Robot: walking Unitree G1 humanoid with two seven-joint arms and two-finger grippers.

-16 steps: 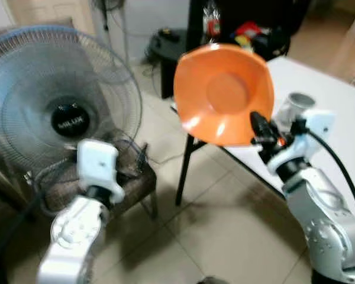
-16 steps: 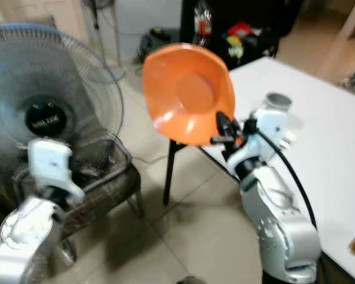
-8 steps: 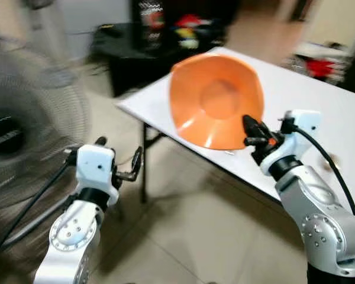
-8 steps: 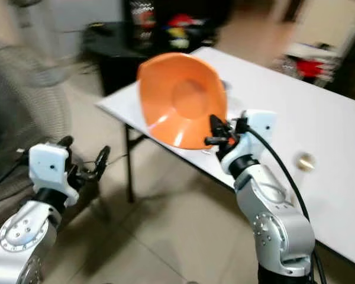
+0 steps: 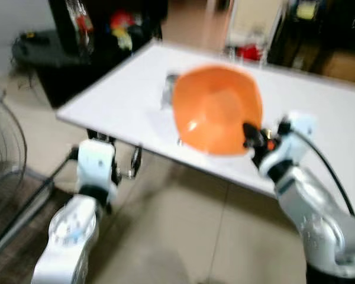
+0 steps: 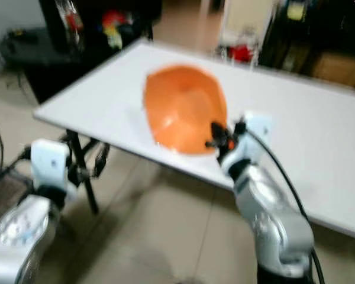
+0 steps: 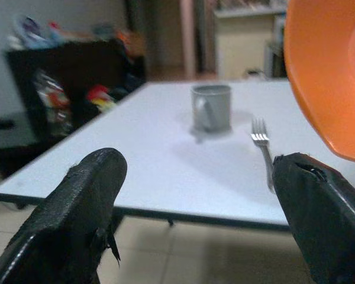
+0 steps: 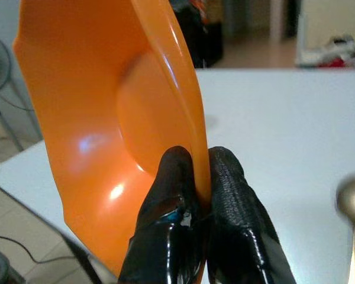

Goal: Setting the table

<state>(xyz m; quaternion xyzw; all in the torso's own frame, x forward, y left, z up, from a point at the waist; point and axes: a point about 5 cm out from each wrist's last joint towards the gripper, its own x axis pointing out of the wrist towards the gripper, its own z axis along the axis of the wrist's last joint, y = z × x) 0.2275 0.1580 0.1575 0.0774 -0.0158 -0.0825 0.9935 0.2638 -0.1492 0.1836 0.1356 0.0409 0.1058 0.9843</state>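
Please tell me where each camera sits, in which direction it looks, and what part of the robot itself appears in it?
Eye views: on the head, looking down at the white table; both silver arms show, right hand gripping the orange plate.
Left wrist view: along the open left hand toward mug and fork.
Right wrist view: along its fingers pinching the plate's rim.
Shared: plate, table.

The robot is holding its right arm raised and bent at the elbow, forearm reaching forward, and its right gripper [image 8: 198, 195] is pinching the rim of an orange plate [image 5: 216, 109] between two black fingers [image 8: 165, 231] pressed close together. Its left arm is sitting lower, forearm angled up and forward, and the left gripper [image 7: 195, 195] is keeping its two fingers spread wide apart, gripping nothing.
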